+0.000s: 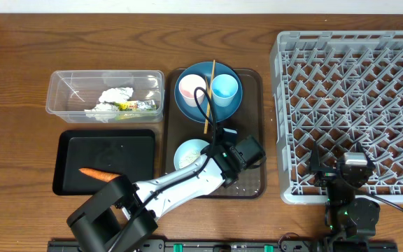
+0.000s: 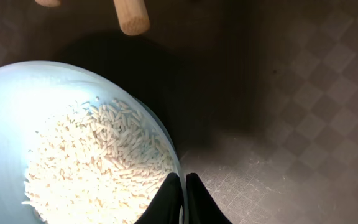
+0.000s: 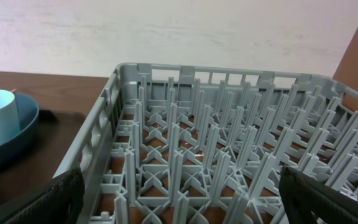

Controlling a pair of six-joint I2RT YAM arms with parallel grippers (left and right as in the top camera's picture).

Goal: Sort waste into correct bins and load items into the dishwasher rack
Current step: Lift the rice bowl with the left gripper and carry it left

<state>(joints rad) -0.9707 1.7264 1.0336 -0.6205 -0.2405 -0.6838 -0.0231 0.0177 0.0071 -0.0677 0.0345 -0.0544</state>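
1 clear tub (image 1: 61,105), upper left: crumpled white napkin (image 1: 112,98), yellow-green wrapper (image 1: 133,106) inside.
1 black tray (image 1: 135,150) below it: orange carrot (image 1: 98,174), flat.
1 blue plate (image 1: 194,70): pink cup (image 1: 190,88), lt-blue cup (image 1: 224,87) upright; chopsticks (image 1: 206,115) across, poss. a pair.
1 pale-blue bowl (image 1: 187,152) below plate, white rice (image 2: 98,162) inside.
1 grey rack (image 1: 348,105), far right.

We can't read any text anywhere, and the print on the snack wrapper (image 1: 133,106) is too tiny.

We find the napkin (image 1: 115,96) and wrapper (image 1: 133,106) in the tub (image 1: 72,87) at far left, and the carrot (image 1: 98,174) in the shallow tray (image 1: 131,157) before it. To their right the serving tray (image 1: 250,126) bears the plate (image 1: 224,70), holding the left cup (image 1: 189,88), right cup (image 1: 224,87) and chopsticks (image 1: 211,77), behind the bowl (image 1: 182,150) of rice (image 2: 98,162). The rack (image 1: 348,105) stands rightmost.
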